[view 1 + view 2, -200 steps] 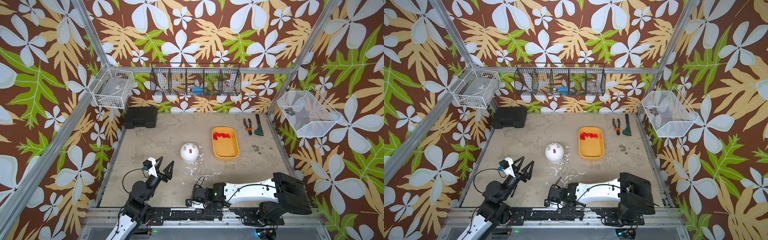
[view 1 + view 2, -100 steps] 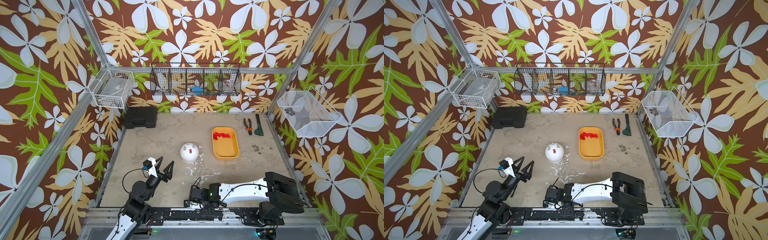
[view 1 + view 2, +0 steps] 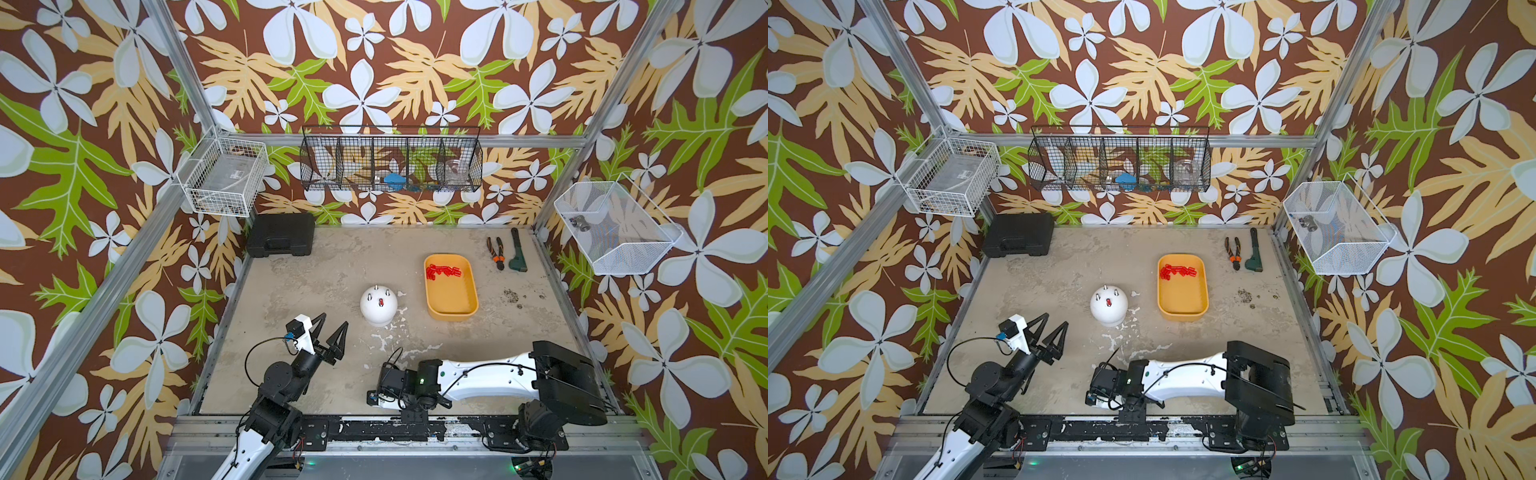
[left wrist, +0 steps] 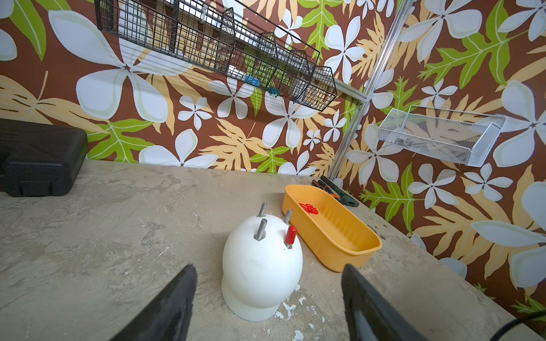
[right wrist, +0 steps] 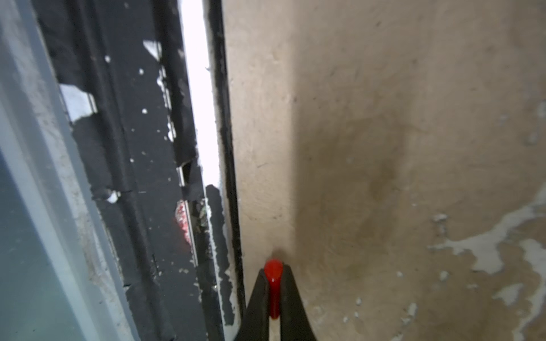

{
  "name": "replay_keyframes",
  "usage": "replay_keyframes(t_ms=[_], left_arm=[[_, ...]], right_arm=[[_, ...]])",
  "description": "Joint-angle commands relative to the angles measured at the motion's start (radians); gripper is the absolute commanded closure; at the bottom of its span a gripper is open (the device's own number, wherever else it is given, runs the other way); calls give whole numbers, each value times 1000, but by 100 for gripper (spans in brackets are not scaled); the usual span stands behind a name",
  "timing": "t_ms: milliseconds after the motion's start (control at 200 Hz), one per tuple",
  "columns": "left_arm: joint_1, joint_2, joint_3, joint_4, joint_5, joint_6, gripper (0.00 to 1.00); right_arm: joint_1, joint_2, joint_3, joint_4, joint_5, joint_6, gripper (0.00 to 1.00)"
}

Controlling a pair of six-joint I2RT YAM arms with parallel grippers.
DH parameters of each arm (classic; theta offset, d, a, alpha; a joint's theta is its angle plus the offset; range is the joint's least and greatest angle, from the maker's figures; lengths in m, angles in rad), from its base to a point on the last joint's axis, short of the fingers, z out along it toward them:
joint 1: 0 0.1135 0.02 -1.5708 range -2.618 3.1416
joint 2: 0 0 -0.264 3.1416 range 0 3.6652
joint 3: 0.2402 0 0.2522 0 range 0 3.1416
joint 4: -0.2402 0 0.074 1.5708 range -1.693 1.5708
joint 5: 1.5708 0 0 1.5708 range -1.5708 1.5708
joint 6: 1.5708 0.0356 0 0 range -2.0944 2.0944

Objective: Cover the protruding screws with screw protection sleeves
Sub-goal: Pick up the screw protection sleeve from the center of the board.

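Note:
A white dome (image 3: pixel 378 307) (image 3: pixel 1108 309) (image 4: pixel 261 265) stands mid-table. Three bare protruding screws (image 4: pixel 261 228) stick up from it, and a red screw protection sleeve (image 4: pixel 291 234) caps another. More sleeves (image 3: pixel 442 272) (image 3: pixel 1177 272) lie in the orange tray (image 3: pixel 453 309) (image 3: pixel 1183 311). My left gripper (image 3: pixel 332 322) (image 3: pixel 1054 320) (image 4: pixel 267 268) hangs open and empty just in front of the dome. In the right wrist view my right gripper (image 5: pixel 274 273) is shut on one red sleeve (image 5: pixel 274 295), low over the table by its front edge. The wrist hides those jaws in both top views.
The black front rail (image 3: pixel 374 430) (image 5: pixel 133 177) runs right beside my right gripper. A black case (image 3: pixel 282 235) sits at the back left. Orange-handled pliers (image 3: pixel 496 253) and a dark green tool (image 3: pixel 517 257) lie at the back right. Wire baskets (image 3: pixel 390 164) hang on the walls.
My right arm has barely moved, but its jaws have closed on the red sleeve. The left arm has not moved.

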Motion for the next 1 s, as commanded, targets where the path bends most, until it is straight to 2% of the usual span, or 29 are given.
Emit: replay_keyframes(t_ms=[0, 175, 305, 450, 525, 601, 731, 836, 996], left_arm=[[0, 3, -55, 22, -1, 2, 22], [0, 19, -57, 45, 15, -3, 22], [-1, 59, -55, 107, 59, -38, 22], [-1, 133, -66, 346, 188, -98, 23], [-1, 183, -59, 484, 271, -114, 26], [-1, 230, -47, 610, 360, -121, 28], [-15, 319, -13, 771, 496, -152, 28], [-66, 385, 43, 787, 589, -139, 30], [-192, 460, 133, 731, 635, -53, 31]], right_arm=[[-3, -29, 10, 2, 10, 3, 95], [-59, -117, 4, 72, -24, 27, 96], [-169, -247, 8, 202, -67, 45, 96], [-364, -468, -110, 499, -383, 100, 95], [-434, -567, -196, 650, -472, 138, 95], [-502, -631, -250, 741, -613, 176, 94], [-570, -693, -280, 780, -814, 200, 94], [-581, -725, -261, 740, -925, 170, 94], [-581, -704, -181, 603, -982, 92, 93]])
